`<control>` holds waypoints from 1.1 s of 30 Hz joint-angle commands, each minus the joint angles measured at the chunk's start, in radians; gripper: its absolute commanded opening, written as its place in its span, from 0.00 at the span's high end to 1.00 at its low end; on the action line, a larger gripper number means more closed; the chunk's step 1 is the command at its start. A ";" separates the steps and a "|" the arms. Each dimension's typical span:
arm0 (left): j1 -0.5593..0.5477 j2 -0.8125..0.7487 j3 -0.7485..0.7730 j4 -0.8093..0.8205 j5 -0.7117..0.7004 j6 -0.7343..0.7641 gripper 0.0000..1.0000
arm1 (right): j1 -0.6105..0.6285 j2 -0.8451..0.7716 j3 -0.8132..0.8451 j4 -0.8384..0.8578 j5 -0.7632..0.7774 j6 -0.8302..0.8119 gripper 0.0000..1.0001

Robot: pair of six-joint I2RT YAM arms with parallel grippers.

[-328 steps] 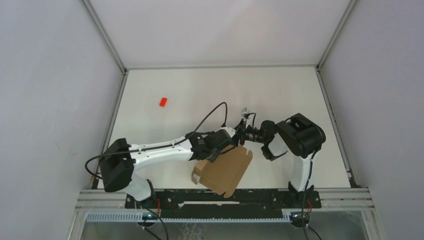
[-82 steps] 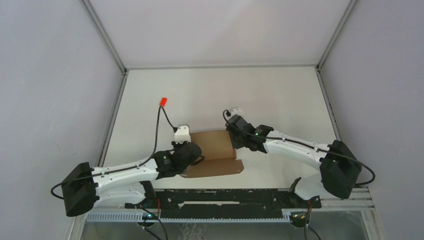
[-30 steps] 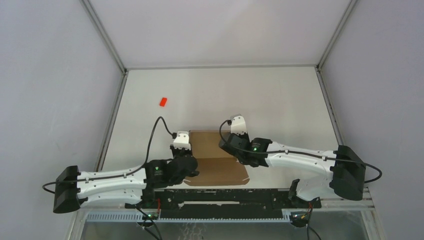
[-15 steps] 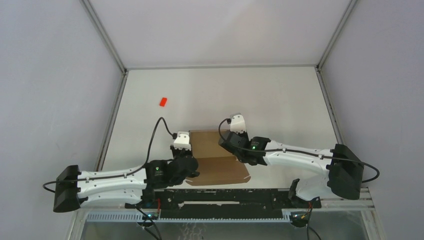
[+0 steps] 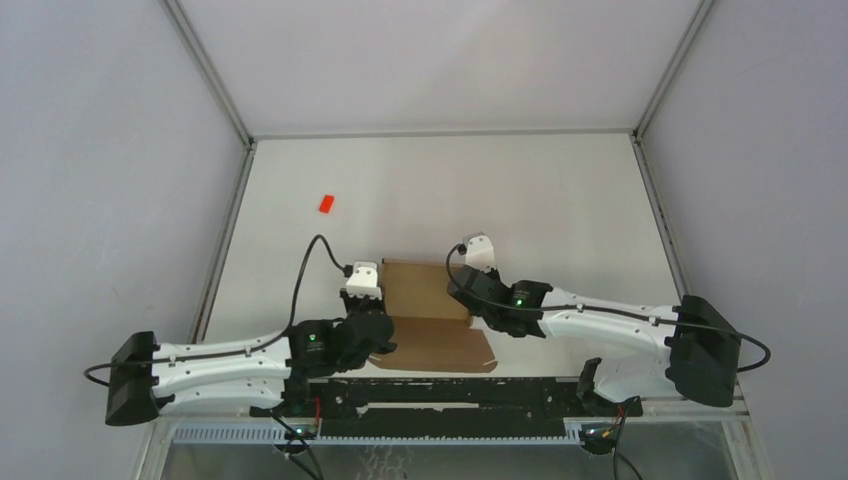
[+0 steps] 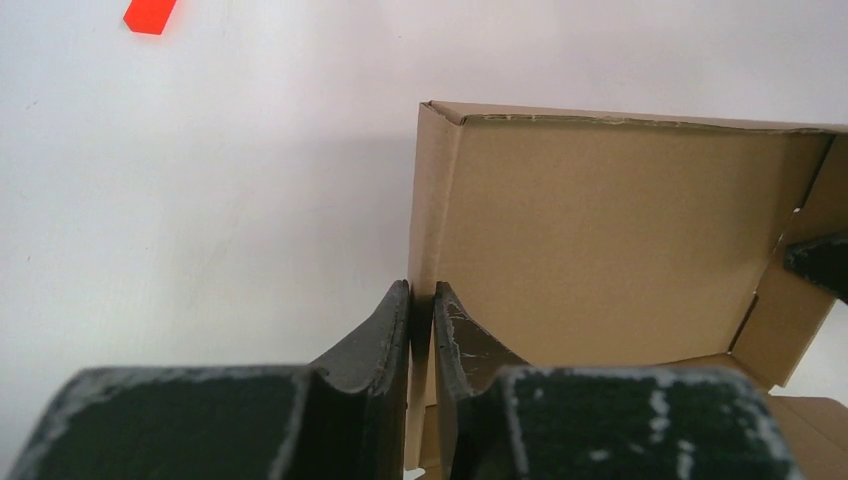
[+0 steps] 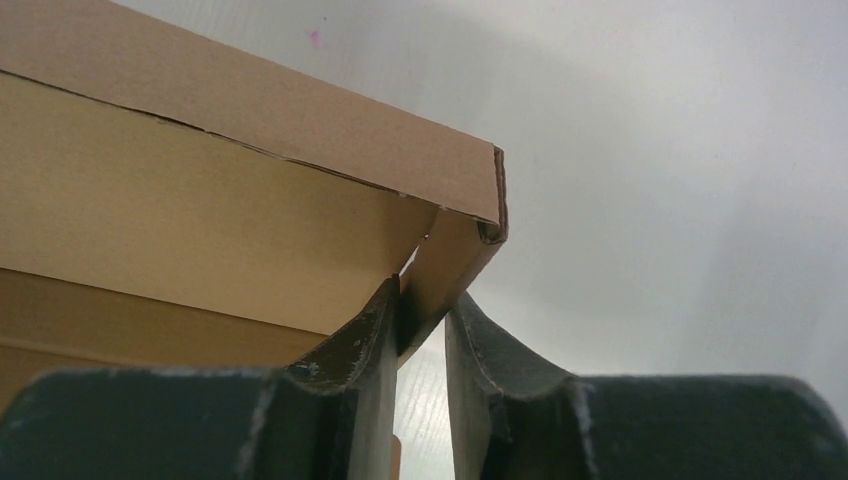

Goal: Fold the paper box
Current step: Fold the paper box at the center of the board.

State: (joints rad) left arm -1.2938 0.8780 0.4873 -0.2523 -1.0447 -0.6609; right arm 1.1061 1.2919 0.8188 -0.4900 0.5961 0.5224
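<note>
Paper box (image 5: 425, 300) is plain brown cardboard, side walls raised.

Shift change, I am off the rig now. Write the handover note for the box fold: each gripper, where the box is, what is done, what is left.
Left gripper: shut on the left wall of the paper box.
Right gripper: jaws astride the flap at the right wall's corner, slightly parted; a firm grip is not certain.
Box: on the table between the two arms, close to their bases, tipped up on edge, open side facing them.
Done: left, far and right walls stand, forming a tray.
Left: the near panel lies flat toward the bases, not yet folded over.
Red block: far left, apart from the box.
</note>
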 commanded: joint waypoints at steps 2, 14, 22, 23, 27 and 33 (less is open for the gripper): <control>-0.002 -0.030 0.035 0.064 -0.052 0.017 0.83 | -0.007 -0.043 -0.026 0.020 -0.028 -0.040 0.68; -0.004 -0.020 0.025 0.076 -0.043 0.008 0.83 | -0.022 -0.124 -0.091 0.094 -0.093 -0.034 0.56; -0.011 -0.017 0.026 0.076 -0.048 0.006 0.83 | -0.040 -0.160 -0.112 0.119 -0.113 -0.028 0.55; -0.011 -0.018 0.026 0.076 -0.048 0.007 0.83 | -0.040 -0.163 -0.114 0.123 -0.114 -0.027 0.54; -0.013 -0.015 0.025 0.077 -0.048 0.006 0.83 | -0.044 -0.192 -0.134 0.158 -0.128 -0.018 0.50; -0.014 -0.014 0.017 0.078 -0.047 0.001 0.83 | -0.068 -0.284 -0.159 0.196 -0.148 -0.004 0.39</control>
State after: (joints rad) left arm -1.3006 0.8684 0.4873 -0.2180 -1.0534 -0.6468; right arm 1.0534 1.0706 0.6571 -0.3592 0.4549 0.5068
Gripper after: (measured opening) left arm 0.169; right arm 0.578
